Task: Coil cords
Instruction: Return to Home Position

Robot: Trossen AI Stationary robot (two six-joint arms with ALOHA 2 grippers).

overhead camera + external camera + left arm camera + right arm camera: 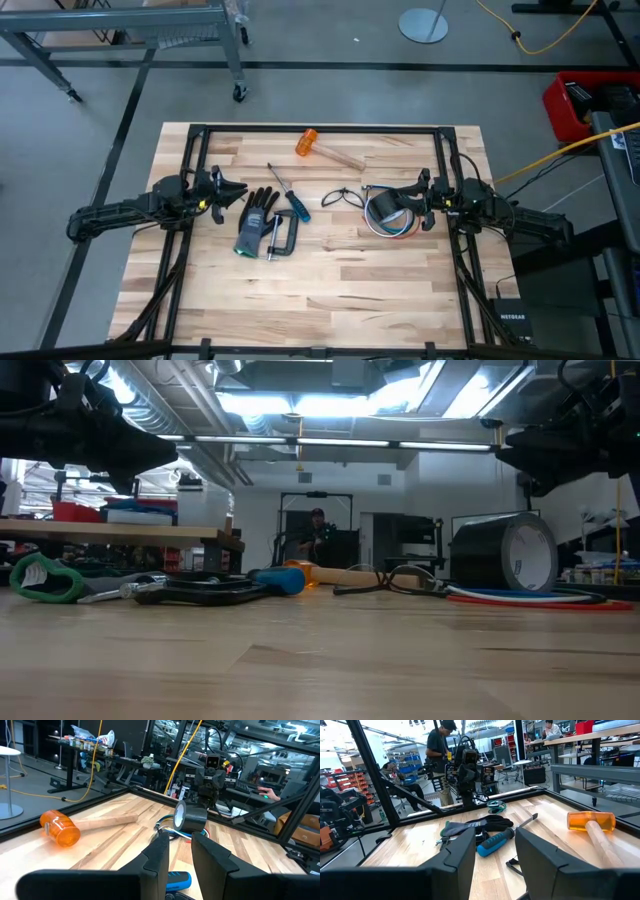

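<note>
A bundle of red, white and blue wires (396, 231) is shown lying flat on the table (330, 300), curled against the foot of a dark tape roll (384, 208) that stands on edge. Black-framed glasses (343, 198) lie just beside the roll, on its side toward the left arm. A green cord (495, 806) is seen well apart from the roll, close under the left gripper (240, 191). Between that cord and the roll lie gloves (257, 215), a clamp (282, 238) and a screwdriver (290, 195). An orange hammer (328, 150) lies behind the roll, toward the far edge.

The right gripper (409, 197) is held just beside the roll and raised above the table, its fingers parted with nothing grasped. The left gripper is likewise released and empty, pointed toward the roll from far off.

The wires are judged to lie directly ahead of and below the right gripper, so the right arm is much the nearer. Their long axis appears to run along the line between the two grippers. A straight pull back from the roll is judged enough to leave the wires unsnagged.
</note>
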